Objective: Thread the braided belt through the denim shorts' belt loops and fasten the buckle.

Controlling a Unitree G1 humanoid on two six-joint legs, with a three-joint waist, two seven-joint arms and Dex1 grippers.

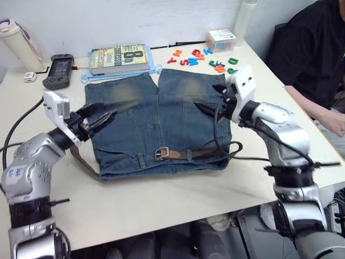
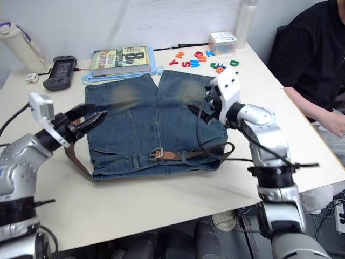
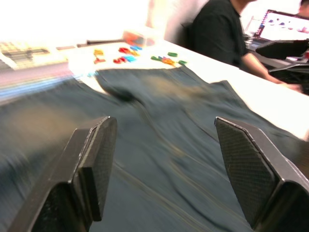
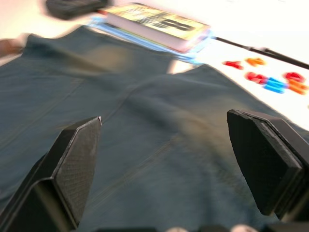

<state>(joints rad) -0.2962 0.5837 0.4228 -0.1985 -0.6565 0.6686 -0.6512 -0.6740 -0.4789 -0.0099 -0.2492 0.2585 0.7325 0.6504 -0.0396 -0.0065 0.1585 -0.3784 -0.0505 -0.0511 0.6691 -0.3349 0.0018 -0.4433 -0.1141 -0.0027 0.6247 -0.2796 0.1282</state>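
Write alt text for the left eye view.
Denim shorts lie flat on a table, a brown belt unbuckled along part of the waistband. The open left gripper and the right gripper hover over the shorts' legs. Beyond lie a book and toy letters.

Faded denim shorts (image 1: 156, 127), woven leather-tipped belt (image 1: 186, 154), shiny metal buckle (image 1: 161, 154).

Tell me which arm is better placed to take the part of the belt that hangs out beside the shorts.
Probably the left. The braided belt loops out past the denim shorts on the robot's left, just below the open left claw. The right claw hovers over the other leg.
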